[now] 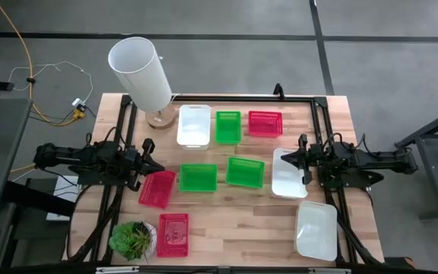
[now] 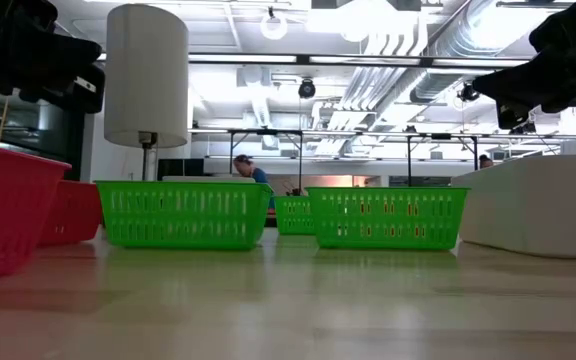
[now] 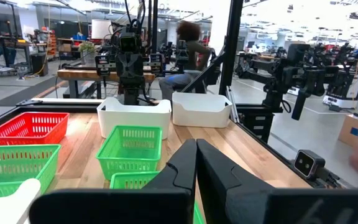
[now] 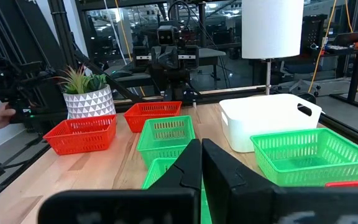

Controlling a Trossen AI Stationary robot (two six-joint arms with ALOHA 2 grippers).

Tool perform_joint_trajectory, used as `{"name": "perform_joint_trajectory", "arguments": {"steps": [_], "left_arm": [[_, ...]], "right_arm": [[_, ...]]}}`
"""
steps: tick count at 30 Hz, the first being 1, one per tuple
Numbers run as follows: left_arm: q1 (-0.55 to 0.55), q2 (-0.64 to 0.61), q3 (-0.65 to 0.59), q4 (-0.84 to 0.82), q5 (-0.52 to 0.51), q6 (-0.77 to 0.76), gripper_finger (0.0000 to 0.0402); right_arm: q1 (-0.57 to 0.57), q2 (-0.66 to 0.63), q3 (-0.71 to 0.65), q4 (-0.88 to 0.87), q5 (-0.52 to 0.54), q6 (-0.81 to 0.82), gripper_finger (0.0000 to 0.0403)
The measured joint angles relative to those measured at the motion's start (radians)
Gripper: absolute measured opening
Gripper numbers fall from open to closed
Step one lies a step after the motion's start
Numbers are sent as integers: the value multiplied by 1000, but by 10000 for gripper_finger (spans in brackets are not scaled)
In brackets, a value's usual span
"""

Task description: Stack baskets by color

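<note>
Looking for brands, labels or writing, nothing legible is found on any basket. Nine baskets are spread singly over the wooden tabletop (image 1: pixel 226 221). Along the far edge, a white basket (image 1: pixel 194 125), a green basket (image 1: pixel 228 126) and a red basket (image 1: pixel 265 122) are set in a row. Across the middle, two more green baskets (image 1: pixel 198 177) (image 1: pixel 245 172) are placed side by side. A tilted red basket (image 1: pixel 157 189) is seen just in front of the left gripper (image 1: pixel 152 165), whose jaws are closed on nothing and held above the tabletop; another red basket (image 1: pixel 172 234) is found nearer the front edge, beside a potted plant (image 1: pixel 132 239). The right gripper (image 1: pixel 293 159) is held over a second white basket (image 1: pixel 288 173), its jaws likewise closed and empty. A third white basket (image 1: pixel 315 229) is placed at the front right corner. A tall white cylinder (image 1: pixel 141 74) on a round wooden base is stood at the far left corner. Beyond the tabletop, a seated person (image 3: pixel 188 53) is seen in the room
</note>
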Motion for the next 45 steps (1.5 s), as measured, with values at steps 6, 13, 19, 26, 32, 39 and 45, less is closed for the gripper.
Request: {"name": "perform_joint_trajectory", "arguments": {"steps": [6, 13, 19, 26, 32, 39, 45], "left_arm": [[0, 0, 0, 0, 0, 0, 0], [0, 0, 0, 0, 0, 0, 0], [0, 0, 0, 0, 0, 0, 0], [0, 0, 0, 0, 0, 0, 0], [0, 0, 0, 0, 0, 0, 0], [0, 0, 0, 0, 0, 0, 0], [0, 0, 0, 0, 0, 0, 0]], "right_arm": [[0, 0, 0, 0, 0, 0, 0], [0, 0, 0, 0, 0, 0, 0], [0, 0, 0, 0, 0, 0, 0], [0, 0, 0, 0, 0, 0, 0], [0, 0, 0, 0, 0, 1, 0], [0, 0, 0, 66, 0, 4, 0], [-2, 1, 2, 313, 52, 43, 0]]}}
